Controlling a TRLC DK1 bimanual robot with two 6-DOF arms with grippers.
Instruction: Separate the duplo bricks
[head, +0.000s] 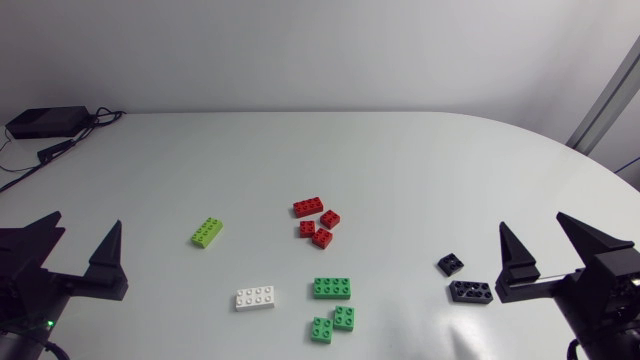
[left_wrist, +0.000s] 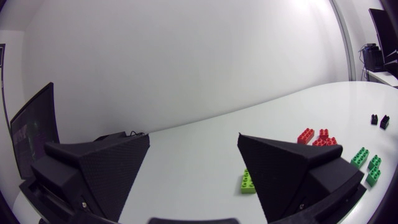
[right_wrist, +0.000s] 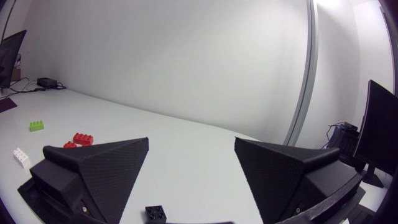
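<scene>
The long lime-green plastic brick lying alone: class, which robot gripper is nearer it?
Left. The left gripper is beside the long lime-green plastic brick, apart from it; the right gripper is across the white table, past the red plastic bricks.

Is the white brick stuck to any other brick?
No, the white brick lies alone, with a clear gap to the nearest green brick.

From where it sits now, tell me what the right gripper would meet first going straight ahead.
Likely the white wall: the small black brick lies below and to the left of the right gripper. The way looks free across the table. The gripper is well above the table.
</scene>
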